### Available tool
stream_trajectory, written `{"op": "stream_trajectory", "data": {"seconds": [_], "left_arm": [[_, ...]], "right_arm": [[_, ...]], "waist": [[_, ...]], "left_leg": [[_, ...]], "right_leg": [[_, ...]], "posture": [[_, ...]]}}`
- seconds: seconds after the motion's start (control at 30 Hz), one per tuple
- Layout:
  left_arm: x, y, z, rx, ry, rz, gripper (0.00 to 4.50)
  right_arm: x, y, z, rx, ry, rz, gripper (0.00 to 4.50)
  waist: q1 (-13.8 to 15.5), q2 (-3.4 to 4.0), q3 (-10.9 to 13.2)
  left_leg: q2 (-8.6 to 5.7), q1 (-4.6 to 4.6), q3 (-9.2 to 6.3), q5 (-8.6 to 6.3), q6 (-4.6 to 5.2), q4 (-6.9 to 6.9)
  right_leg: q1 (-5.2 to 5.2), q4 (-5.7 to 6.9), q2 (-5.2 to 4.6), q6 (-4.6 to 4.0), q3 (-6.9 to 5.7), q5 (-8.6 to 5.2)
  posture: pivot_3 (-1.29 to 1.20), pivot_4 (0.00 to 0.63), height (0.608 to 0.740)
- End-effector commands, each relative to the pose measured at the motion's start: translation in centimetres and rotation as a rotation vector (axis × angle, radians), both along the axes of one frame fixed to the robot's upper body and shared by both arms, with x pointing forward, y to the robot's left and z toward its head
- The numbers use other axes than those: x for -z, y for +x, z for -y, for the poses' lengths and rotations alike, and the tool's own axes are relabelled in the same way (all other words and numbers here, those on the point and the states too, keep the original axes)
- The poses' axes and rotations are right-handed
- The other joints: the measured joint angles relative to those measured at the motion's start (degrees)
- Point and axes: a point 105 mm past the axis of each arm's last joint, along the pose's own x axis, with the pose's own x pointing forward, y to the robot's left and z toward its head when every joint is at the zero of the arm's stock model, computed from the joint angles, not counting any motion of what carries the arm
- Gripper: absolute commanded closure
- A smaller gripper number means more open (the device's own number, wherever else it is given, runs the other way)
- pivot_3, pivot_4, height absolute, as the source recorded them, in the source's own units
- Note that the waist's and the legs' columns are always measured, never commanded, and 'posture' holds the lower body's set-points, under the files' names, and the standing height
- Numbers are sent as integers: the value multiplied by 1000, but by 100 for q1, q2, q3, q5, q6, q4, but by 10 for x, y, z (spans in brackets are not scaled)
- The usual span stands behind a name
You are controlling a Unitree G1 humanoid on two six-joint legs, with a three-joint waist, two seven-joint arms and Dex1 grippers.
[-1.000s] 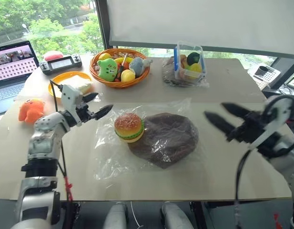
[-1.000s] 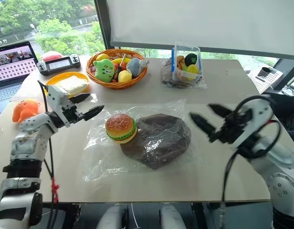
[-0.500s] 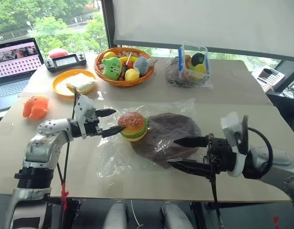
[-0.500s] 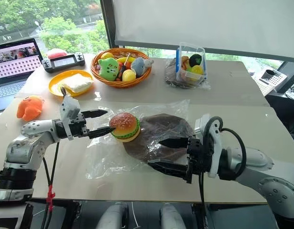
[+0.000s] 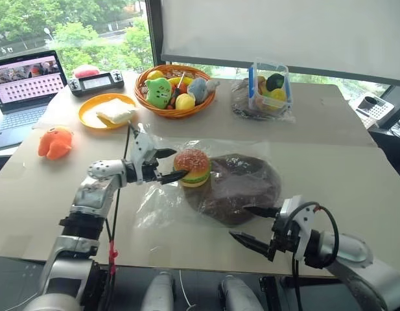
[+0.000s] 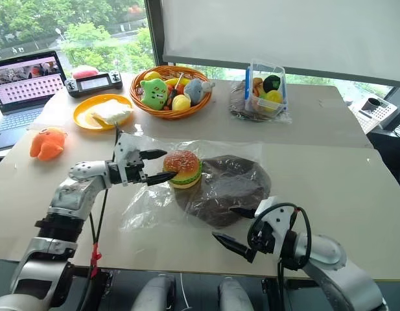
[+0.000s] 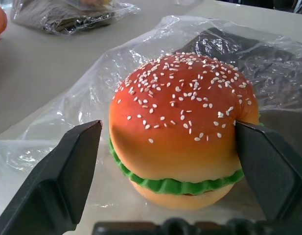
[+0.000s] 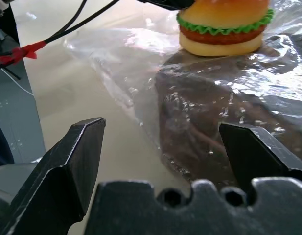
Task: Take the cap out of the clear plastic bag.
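The dark-brown cap [image 5: 242, 188] lies flat inside the clear plastic bag [image 5: 157, 207] at the table's middle. A toy burger [image 5: 193, 167] rests on top of the bag at the cap's left edge. My left gripper [image 5: 168, 164] is open and level at the burger's left side. In the left wrist view its fingers [image 7: 67, 171] flank the burger [image 7: 180, 127], the right one touching it. My right gripper [image 5: 240, 222] is open, low near the table's front edge, pointing at the cap's near side [image 8: 214, 117]. Nothing is between its fingers.
At the back stand a basket of plush toys [image 5: 142, 97], a clear rigid box with a blue handle [image 5: 270, 84] on a smaller bag [image 5: 242, 103], and a yellow plate [image 5: 86, 116]. An orange plush [image 5: 55, 142], a laptop [image 5: 24, 84] and a controller [image 5: 96, 82] sit left.
My left gripper has moved right up to the burger. My right gripper has dropped from above the table's right side to the front edge by the cap. The camera has shifted.
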Motion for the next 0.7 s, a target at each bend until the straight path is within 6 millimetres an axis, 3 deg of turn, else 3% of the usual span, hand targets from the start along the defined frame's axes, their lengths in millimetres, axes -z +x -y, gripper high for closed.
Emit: {"op": "stream_trajectory", "data": {"seconds": [0.03, 0.17, 0.5, 0.7], "left_arm": [[13, -5, 8, 48, 36, -39, 0], [14, -8, 9, 72, 29, -61, 0], [13, -7, 9, 75, 8, -65, 3096], [-4, -2, 5, 39, -95, -65, 3096]], "right_arm": [[-8, -1, -3, -10, 3, 63, 90], [-8, 1, -2, 11, 11, 63, 90], [-3, 4, 0, 45, -7, 64, 0], [-2, 4, -1, 44, -3, 52, 0]], "waist": [[0, -1, 0], [3, -1, 0], [5, -1, -1], [2, -1, 0]], "left_leg": [[0, 0, 0, 0, 0, 0], [0, 1, -1, 0, 0, -1], [0, 2, -2, 0, 0, 1], [0, 2, -2, 0, 0, 2]], "right_leg": [[0, 0, 0, 0, 0, 0], [1, 1, 0, -3, -1, 2], [3, 2, 0, -4, -1, 2], [3, 5, 0, -4, -1, 2]], "posture": [[0, 150, 740], [0, 150, 740], [0, 150, 740], [0, 150, 740]]}}
